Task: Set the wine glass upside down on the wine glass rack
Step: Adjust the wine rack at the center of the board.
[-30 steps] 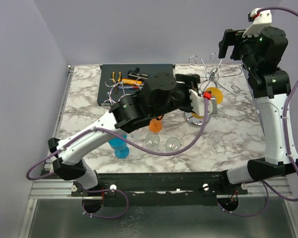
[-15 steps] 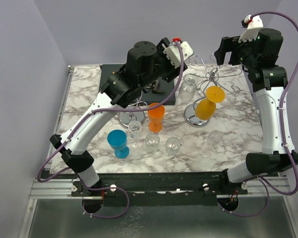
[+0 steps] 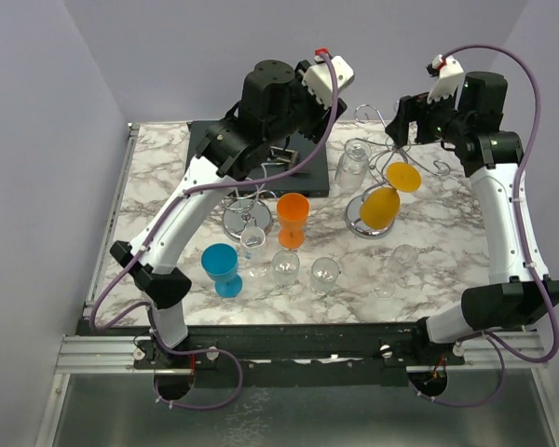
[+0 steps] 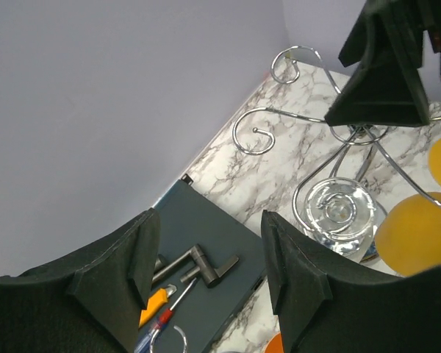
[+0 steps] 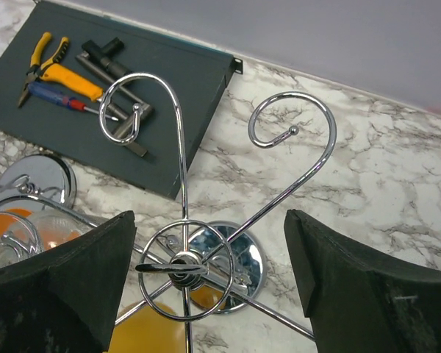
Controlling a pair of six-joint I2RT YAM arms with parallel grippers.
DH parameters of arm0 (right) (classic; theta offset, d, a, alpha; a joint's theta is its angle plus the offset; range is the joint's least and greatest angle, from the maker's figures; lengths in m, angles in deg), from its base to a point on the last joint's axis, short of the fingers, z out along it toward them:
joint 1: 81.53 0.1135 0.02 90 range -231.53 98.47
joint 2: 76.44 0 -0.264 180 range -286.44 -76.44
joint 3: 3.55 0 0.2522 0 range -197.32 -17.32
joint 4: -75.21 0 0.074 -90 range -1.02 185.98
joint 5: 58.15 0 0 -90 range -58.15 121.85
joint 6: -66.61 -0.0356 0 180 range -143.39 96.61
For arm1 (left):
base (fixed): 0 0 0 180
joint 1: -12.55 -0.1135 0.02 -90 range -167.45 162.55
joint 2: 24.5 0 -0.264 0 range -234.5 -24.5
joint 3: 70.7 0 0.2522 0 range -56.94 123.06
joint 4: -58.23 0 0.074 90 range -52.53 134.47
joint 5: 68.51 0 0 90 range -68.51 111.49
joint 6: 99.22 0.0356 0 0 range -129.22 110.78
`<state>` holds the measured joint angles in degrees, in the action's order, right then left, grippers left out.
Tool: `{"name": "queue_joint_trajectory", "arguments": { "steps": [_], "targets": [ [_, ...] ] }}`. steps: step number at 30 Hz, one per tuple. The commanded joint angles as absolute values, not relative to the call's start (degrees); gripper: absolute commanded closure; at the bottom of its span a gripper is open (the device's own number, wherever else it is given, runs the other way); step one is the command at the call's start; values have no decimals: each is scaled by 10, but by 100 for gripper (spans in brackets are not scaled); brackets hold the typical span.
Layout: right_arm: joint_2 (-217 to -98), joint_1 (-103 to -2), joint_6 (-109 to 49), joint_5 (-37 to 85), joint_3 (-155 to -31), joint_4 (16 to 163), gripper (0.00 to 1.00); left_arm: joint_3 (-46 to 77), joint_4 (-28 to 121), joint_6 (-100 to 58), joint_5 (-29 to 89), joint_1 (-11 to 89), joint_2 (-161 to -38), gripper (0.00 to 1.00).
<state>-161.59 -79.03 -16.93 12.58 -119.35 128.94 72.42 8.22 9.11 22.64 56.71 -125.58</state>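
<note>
- The left end effector point(image 4: 209, 235) is raised above the far middle of the counter point(image 3: 163, 177), its two dark fingers point(image 4: 114, 283) spread apart with nothing between them.
- Just off to its right, a clear wine glass point(image 4: 339, 213) hangs bowl-down, its foot resting in a wire loop of the chrome wine glass rack point(image 3: 398, 145); the fingers are not touching it.
- The right end effector point(image 5: 208, 224) hovers above the rack's central hub point(image 5: 180, 268), its fingers spread wide and empty.
- A yellow wine glass point(image 3: 382, 207) also hangs upside down from the rack, on the side nearer the arms.
- The rack's round mirrored base point(image 3: 361, 223) stands on the right half of the counter, toward the far edge.
- A dark tray point(image 5: 143, 88) lies along the far edge, left of the rack, holding yellow-handled pliers point(image 5: 55, 66) and other hand tools.
- A second chrome base point(image 3: 238, 222) sits near the counter's middle, with an orange cup point(image 3: 293, 219) just to its right.
- Closer to the near edge stand a blue goblet point(image 3: 222, 268) and several upright clear glasses point(image 3: 325, 271), spaced apart in a loose row.
</note>
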Motion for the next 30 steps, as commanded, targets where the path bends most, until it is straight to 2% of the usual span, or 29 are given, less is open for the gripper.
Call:
{"name": "queue_joint_trajectory", "arguments": {
  "steps": [1,9,30],
  "targets": [
    [-1586,-796,-151,97,-1171,1296,12,769,57,53,255,545,-1295,38],
    [-1575,-796,-140,82,-1146,1287,22,783,55,52,271,541,-1315,38],
    [-1599,-796,-129,36,-1144,1256,74,849,56,74,267,531,-1418,40]
  ]
}}
